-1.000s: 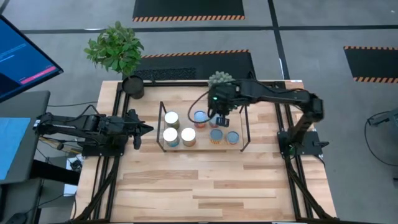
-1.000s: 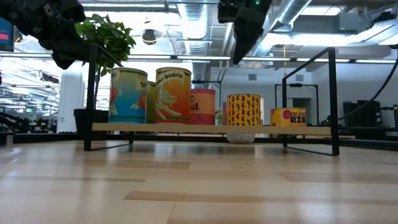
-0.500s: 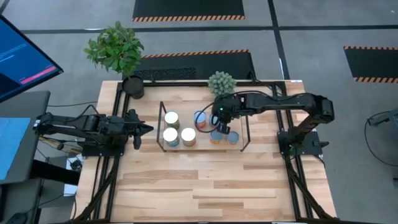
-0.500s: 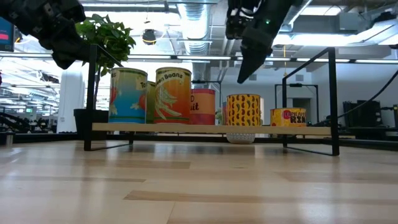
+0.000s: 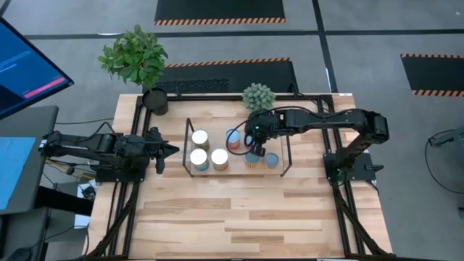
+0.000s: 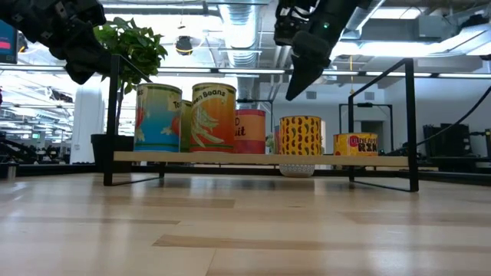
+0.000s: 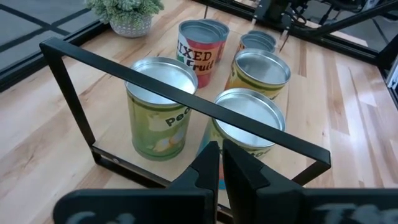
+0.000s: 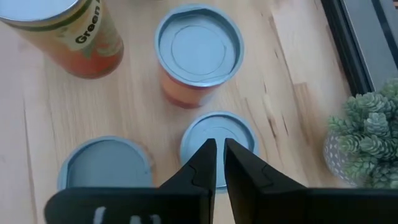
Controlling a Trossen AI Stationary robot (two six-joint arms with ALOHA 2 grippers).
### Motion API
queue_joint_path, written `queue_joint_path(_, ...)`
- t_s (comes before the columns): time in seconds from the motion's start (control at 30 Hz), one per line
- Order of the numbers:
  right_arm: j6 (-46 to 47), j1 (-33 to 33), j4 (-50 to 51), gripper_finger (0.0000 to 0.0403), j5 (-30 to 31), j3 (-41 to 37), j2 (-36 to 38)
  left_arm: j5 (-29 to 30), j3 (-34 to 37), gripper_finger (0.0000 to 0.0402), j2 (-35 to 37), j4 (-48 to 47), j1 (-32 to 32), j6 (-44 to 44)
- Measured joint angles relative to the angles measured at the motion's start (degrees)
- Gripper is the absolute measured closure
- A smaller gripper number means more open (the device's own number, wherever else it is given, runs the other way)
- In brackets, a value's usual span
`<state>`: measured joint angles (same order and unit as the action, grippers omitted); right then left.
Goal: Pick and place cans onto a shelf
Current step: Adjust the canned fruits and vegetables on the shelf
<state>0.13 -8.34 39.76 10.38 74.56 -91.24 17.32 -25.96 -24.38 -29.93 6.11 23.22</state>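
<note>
Cans [image 5: 218, 158] all standing on shelf [image 5: 236, 171] mid-bench. Right hand [image 5: 259, 147] slightly open, empty, above right-side cans. Left hand [image 5: 172, 151] closed, waiting left of shelf. Advice: lift straight up, avoid clipping tins.

Industrial robotics lab: exposed ceiling ducts [image 6: 238, 31], hazard-striped floor mats [image 5: 220, 10], monitor [image 5: 25, 65] beside plank table [image 5: 239, 210].

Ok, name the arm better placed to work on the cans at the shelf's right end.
Right: its hand hangs above the cans there, fingers slightly open. The left hand waits outside the shelf's left end.
</note>
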Motion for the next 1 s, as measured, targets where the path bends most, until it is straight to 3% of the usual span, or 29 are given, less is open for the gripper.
queue_joint_path(0.8,0.41,-1.53,-6.65,0.0349,0.04,-5.44,-0.07,0.0,0.0,0.0393,0.02,0.76,0.0,0.0)
queue_joint_path(1.0,1.1,-2.77,-7.45,0.0349,0.17,-5.47,-3.59,0.01,0.0,0.0393,0.02,0.89,0.02,0.0)
